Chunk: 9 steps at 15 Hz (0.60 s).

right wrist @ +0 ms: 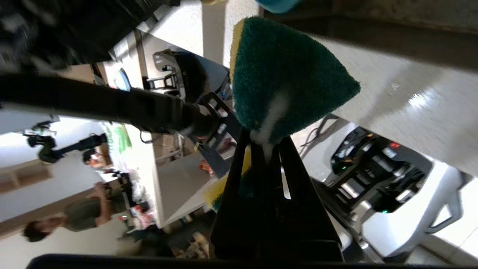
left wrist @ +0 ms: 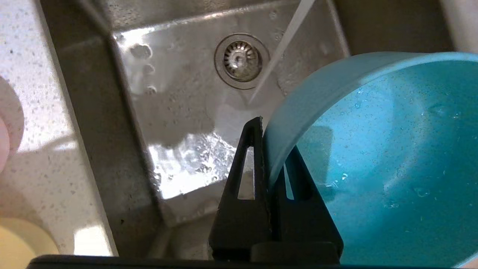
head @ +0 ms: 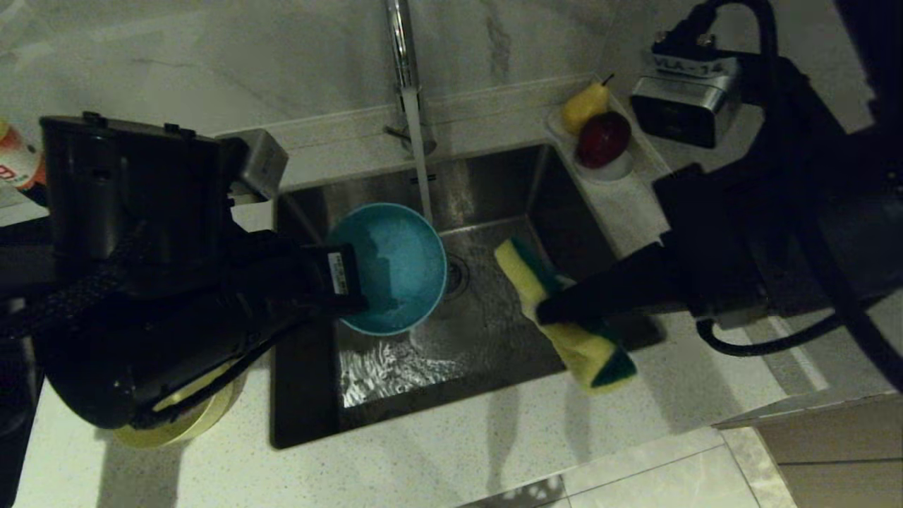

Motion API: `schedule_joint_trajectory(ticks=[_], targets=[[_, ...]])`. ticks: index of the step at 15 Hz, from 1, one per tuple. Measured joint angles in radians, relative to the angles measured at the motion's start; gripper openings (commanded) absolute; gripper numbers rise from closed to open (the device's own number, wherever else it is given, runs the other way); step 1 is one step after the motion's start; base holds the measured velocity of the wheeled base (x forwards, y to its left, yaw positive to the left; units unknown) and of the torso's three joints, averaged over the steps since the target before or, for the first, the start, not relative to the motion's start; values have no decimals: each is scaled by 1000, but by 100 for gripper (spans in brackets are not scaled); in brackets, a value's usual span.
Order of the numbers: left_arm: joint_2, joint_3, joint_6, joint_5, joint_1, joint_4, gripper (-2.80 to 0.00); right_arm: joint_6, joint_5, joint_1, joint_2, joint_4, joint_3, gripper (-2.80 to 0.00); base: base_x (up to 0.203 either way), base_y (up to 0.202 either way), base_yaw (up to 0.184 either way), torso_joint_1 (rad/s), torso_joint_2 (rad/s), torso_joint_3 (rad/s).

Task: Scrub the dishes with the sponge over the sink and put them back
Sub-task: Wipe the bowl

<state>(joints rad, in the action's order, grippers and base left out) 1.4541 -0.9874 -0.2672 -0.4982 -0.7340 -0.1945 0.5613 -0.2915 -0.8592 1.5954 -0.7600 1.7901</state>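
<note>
Over the running sink (head: 487, 331), your left gripper (head: 353, 300) pinches the blue bowl's (head: 395, 268) rim and your right gripper (head: 547, 310) clamps the sponge (head: 557, 317): bring the green face inside, pressing lightly.

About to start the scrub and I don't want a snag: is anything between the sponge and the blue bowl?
Nothing visible does. The left claw holds the blue bowl by its rim over the sink, the right claw holds the sponge beside it, and only open air and the tap's stream behind lie between.
</note>
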Motion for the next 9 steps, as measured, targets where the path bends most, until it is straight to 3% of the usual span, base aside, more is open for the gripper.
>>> schedule_joint_trajectory(ticks=[4,9], targets=[[41,40,65,-47,-34,-112,-280,62,-25,-10,140,-14,128,-280,0,0,0,0,0,0],[74,196,254,-73,-65,-442,-280,67,-29,-11,227,23,142,-280,0,0,0,0,0,0]])
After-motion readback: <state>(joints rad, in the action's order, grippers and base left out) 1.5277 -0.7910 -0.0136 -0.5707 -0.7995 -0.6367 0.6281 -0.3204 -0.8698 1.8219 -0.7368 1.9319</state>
